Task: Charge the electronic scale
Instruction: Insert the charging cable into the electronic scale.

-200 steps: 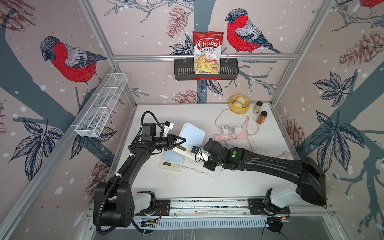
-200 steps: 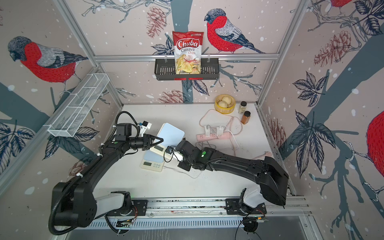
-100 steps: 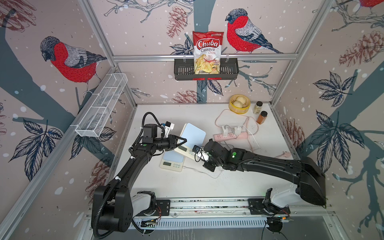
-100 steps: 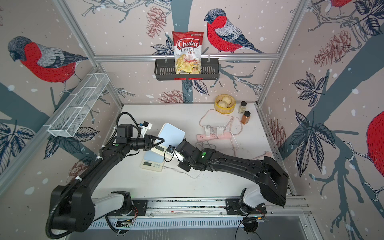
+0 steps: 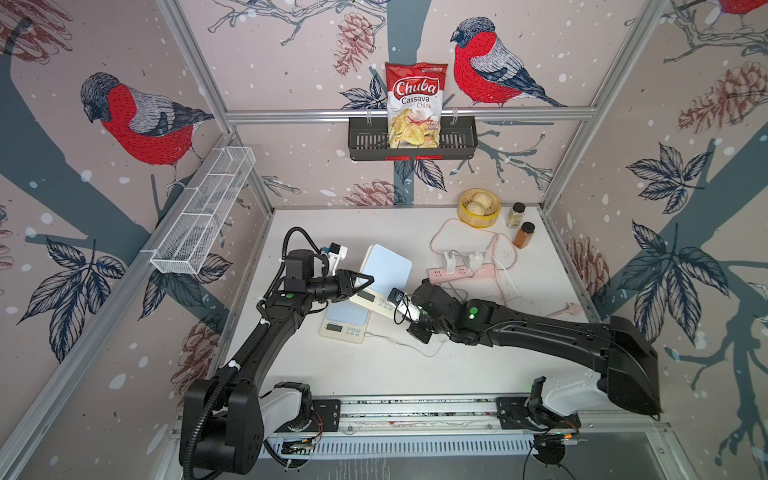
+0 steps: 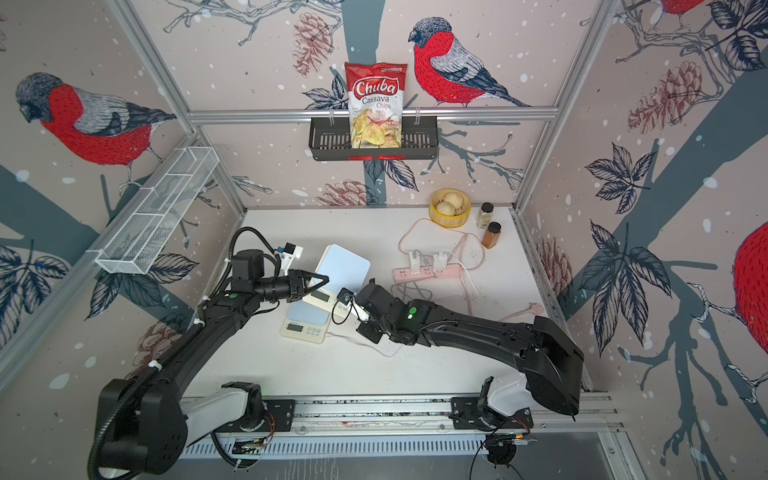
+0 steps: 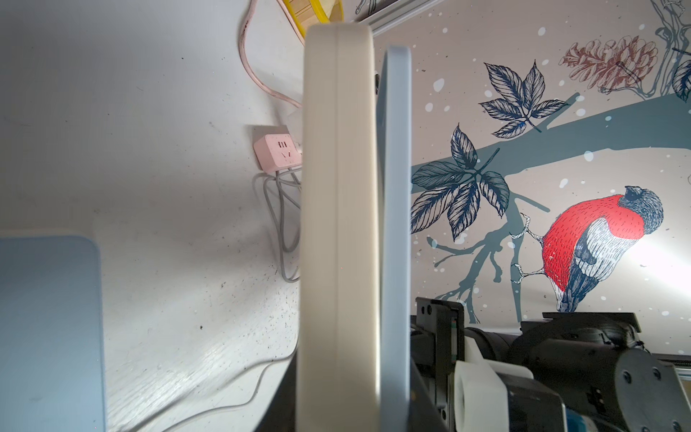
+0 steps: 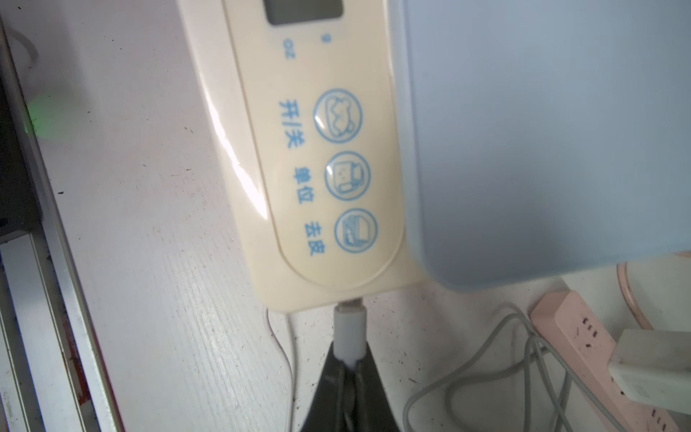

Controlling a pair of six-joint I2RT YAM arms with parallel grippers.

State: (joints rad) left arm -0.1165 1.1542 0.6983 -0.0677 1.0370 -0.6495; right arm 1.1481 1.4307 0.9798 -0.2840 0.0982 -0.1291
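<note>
- Scale [image 5: 388, 270]: raised off the bench [image 5: 415, 382] and tilted, its display end over a second scale [image 5: 344, 328] that lies flat on the bench.
- Left gripper [image 5: 362, 283]: jaws clenched across the raised scale's side edge, one on each face. The left wrist view shows the cream body [image 7: 336, 224] and pale blue plate [image 7: 396, 224] edge-on.
- Right gripper [image 8: 348, 368]: jaws clenched on a white plug [image 8: 349, 325], whose metal tip meets the port in the scale's long edge, beside the button panel [image 8: 336, 168]. Whether the plug is fully seated cannot be told.
- Cable [image 8: 286, 359]: thin, white and limp, trailing over the bench. A pink power strip [image 5: 461, 273] carrying two white chargers lies near.
- Materials: glossy moulded plastic body with rounded corners, a smooth matte plate, and flat round printed buttons.
- Handling, as a judgement: the scale is probably light and stiff but slick, so it may pivot in an edge grip when the plug pushes. A hold on the body near the port end, not on the plate, would resist best. The plug is small and rigid and is best taken by its sleeve, never the cable. An off-axis push could bend the tip.
</note>
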